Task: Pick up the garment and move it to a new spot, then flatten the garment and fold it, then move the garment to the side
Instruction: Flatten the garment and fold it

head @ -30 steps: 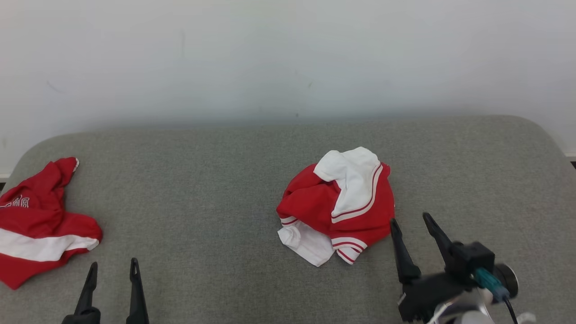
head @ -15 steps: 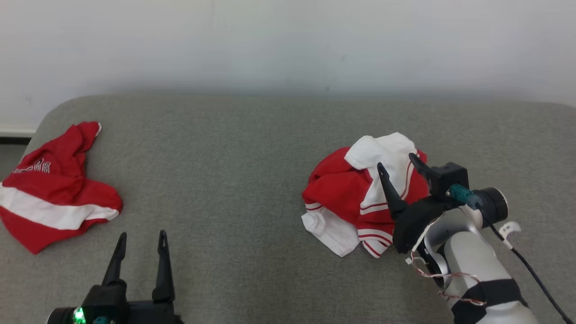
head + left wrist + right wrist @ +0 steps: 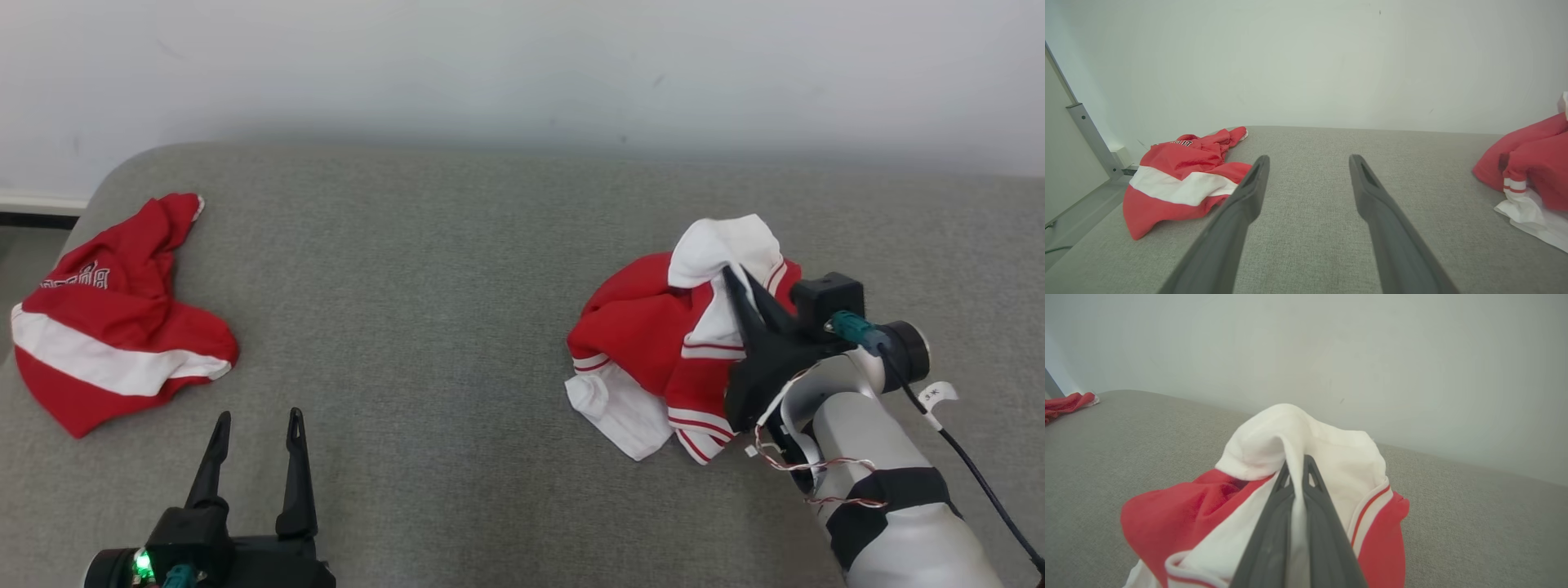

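Observation:
A crumpled red and white garment [image 3: 653, 343] lies on the right half of the grey cushion [image 3: 457, 286]. My right gripper [image 3: 739, 286] is shut on a white fold at the garment's top, which bunches up between the fingers in the right wrist view [image 3: 1297, 465]. The same garment [image 3: 1531, 163] shows at the right edge of the left wrist view. My left gripper [image 3: 257, 425] stands open near the front left, over bare cushion, with nothing between its fingers [image 3: 1249, 192].
A second red garment [image 3: 106, 318] with a white band lies crumpled at the cushion's far left edge, also seen in the left wrist view [image 3: 1184, 175]. A white wall [image 3: 522, 73] rises behind the cushion. A grey metal post [image 3: 1090, 139] stands left of it.
My right gripper has reached forward onto the garment and closed on its white fold. The head camera has shifted, so the whole scene sits differently. The left gripper stays open.

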`<state>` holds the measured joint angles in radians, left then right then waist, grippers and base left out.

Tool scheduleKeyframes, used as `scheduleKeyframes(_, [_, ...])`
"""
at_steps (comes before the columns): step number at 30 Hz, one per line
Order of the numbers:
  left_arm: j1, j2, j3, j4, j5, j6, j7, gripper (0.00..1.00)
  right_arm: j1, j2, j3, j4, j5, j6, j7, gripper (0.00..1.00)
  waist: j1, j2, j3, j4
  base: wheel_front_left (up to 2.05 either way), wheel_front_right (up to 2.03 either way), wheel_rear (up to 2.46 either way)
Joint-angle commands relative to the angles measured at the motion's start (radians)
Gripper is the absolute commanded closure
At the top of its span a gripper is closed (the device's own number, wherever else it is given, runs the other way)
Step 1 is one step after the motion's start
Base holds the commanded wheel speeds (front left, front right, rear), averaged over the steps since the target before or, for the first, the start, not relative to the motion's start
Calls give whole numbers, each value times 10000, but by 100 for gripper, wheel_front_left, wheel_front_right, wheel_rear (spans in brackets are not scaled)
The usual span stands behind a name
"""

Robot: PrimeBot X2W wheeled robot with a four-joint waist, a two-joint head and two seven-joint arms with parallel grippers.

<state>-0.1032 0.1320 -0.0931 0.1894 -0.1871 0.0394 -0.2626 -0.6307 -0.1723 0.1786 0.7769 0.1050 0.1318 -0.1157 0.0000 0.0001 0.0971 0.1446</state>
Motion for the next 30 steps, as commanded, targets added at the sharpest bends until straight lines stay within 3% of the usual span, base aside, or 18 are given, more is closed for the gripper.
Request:
scheduleKeyframes(1, [-16,-23,25,14,30,-27,-35,0,-102,-76,-34,48,124,-22,-278,100,0,-1,-58,-215,0,0,0])
scheduleKeyframes(7, [103,-26,184,-60,109,-107,-34,0,-158,-688,-556,-51,569,-22,-918,100,0,-1,-167,-738,0,0,0])
scheduleKeyframes(13, [93,-110,253,20,132,-251,-34,0,695,-1715,-1537,-500,1064,-22,-997,100,0,-1,-162,-1036,0,0,0])
scheduleKeyframes(16, [174,-148,300,53,152,-285,-35,0,1241,-1902,-1904,-743,1179,-22,-907,100,0,-1,-176,-1102,0,0,0])
scheduleKeyframes(23, [199,-214,383,72,233,-367,-35,0,1855,-1700,-1983,-1567,1093,-22,-787,100,0,-1,-308,-1118,0,0,0])
scheduleKeyframes(30, [215,-247,377,135,260,-510,-34,0,1436,-1074,-841,-3001,848,-22,-740,100,0,-1,-556,-903,0,0,0])
